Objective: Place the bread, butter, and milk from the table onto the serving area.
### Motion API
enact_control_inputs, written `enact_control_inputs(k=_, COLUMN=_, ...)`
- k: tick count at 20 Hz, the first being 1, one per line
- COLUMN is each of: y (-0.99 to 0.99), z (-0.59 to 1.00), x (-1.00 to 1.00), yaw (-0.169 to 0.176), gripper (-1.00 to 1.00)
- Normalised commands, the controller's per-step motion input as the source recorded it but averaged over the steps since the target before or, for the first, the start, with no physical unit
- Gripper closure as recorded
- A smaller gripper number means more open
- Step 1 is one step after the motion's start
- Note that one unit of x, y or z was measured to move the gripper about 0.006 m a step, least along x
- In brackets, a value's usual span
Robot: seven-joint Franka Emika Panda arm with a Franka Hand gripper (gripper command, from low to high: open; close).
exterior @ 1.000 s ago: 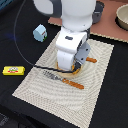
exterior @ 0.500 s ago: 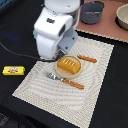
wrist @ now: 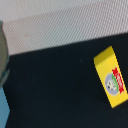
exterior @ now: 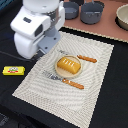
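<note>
With the golden-orange scored bread loaf (exterior: pixel 68 65) lying on the round tan plate (exterior: pixel 56 70) of the beige striped serving placemat (exterior: pixel 95 95), the first placement appears done. The flat bright-yellow butter packet (exterior: pixel 13 71) (wrist: pixel 112 77) is sitting on the black table (exterior: pixel 110 112) at the exterior view's left, just off the placemat; judged next, the arm should descend and grasp it. Its red-and-green label is showing no legible writing. The milk is out of sight, and whether the end effector is parted or closed cannot be told.
</note>
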Motion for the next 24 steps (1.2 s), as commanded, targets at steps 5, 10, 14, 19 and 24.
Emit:
enact_control_inputs(k=5, y=-0.31, z=-0.18, x=-0.99, yaw=-0.001, gripper=-1.00)
enact_control_inputs(k=10, y=-0.29, z=-0.41, x=-0.98, yaw=0.000, gripper=-1.00)
enact_control_inputs(k=14, y=-0.16, z=-0.45, x=-0.76, yaw=0.053, gripper=-1.00)
enact_control_inputs(k=19, y=0.06, z=-0.21, x=-0.45, yaw=0.134, gripper=-1.00)
enact_control_inputs(k=24, y=0.09, z=-0.18, x=-0.27, yaw=0.150, gripper=-1.00)
